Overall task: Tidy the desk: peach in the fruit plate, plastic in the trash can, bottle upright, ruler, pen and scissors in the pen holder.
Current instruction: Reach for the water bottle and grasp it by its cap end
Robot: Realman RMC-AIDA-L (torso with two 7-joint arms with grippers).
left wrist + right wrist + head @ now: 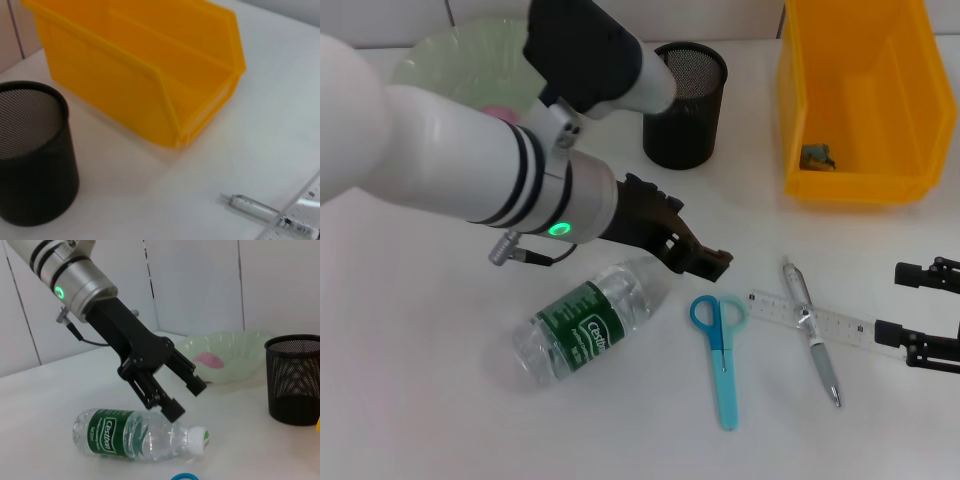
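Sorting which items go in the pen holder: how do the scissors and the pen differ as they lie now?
The scissors are blue and lie alone on the table; the pen is silver-grey and lies under the clear ruler. The scissors sit nearer the fallen bottle; the pen lies nearer the right tool. Both lie flat, outside the pen holder.

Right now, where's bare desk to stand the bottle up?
Bare desk lies left of the lying bottle, and between pen holder and scissors. Crowded right: pen under ruler, right hand beside. Left hand hovers open above the bottle.
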